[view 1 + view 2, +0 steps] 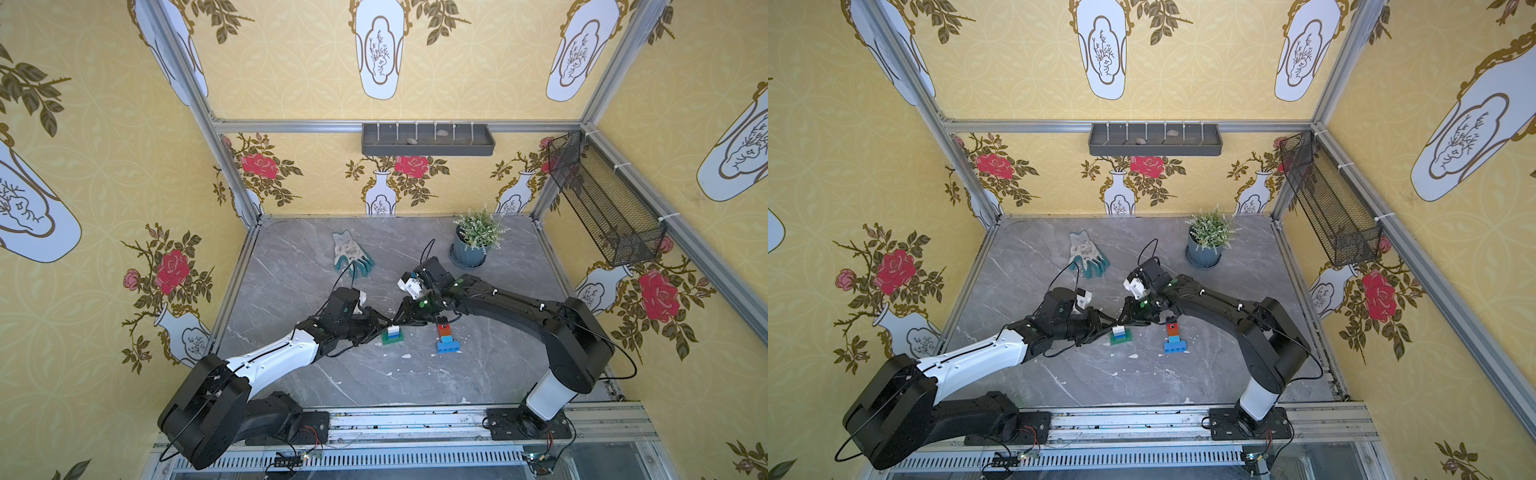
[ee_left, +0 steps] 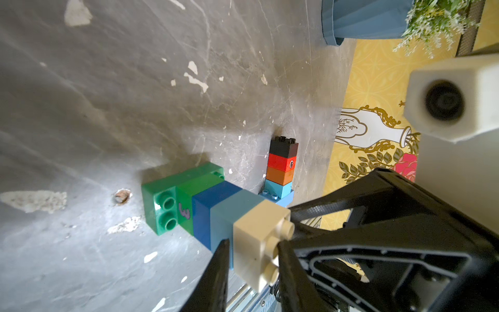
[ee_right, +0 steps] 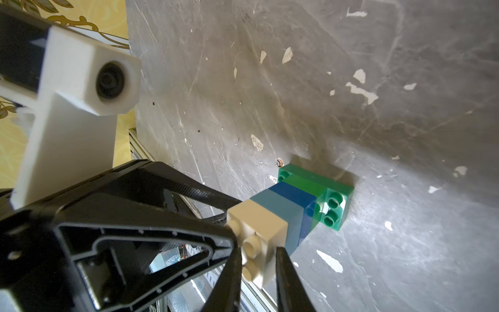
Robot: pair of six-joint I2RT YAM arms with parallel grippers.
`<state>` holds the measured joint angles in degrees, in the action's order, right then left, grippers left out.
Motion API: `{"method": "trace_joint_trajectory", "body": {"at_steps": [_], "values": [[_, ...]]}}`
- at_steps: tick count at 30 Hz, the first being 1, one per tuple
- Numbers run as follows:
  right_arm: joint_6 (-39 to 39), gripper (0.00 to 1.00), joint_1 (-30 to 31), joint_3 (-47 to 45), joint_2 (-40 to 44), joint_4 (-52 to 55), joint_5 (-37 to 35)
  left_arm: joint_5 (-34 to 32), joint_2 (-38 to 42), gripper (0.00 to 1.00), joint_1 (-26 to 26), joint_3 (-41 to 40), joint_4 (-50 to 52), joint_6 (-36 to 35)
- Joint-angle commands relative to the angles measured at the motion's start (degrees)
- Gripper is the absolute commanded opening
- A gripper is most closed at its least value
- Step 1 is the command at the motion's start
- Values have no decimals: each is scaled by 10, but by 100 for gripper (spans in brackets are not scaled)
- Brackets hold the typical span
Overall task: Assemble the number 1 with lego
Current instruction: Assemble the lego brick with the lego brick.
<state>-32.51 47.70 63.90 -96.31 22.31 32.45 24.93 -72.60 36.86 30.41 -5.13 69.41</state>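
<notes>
The left hand (image 2: 253,244) and right hand (image 3: 258,250) are both closing on the white studded plastic brick (image 2: 259,229) capping the green-based brick stack (image 2: 210,213); a black-topped brick tower (image 2: 282,167) stands nearby on the grey marble table (image 2: 108,108).

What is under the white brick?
Under the white brick sit a light blue brick, a blue brick, a green brick and a long green base on the table. The studs joining them are covered.
</notes>
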Motion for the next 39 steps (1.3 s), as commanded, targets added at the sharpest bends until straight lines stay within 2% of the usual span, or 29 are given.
{"method": "trace_joint_trajectory", "body": {"at_steps": [1,11,24,39], "values": [[18,23,12,1,-13,29,-17,-7,-8,30,1,-9,51,-7],[43,20,35,1,-39,72,-59,-8,-30,25,2,-28,84,-39],[48,20,56,-7,-59,73,-73,-21,-81,22,19,-24,114,-79],[53,20,67,10,-59,79,-78,-15,-77,21,25,-19,126,-95]]}}
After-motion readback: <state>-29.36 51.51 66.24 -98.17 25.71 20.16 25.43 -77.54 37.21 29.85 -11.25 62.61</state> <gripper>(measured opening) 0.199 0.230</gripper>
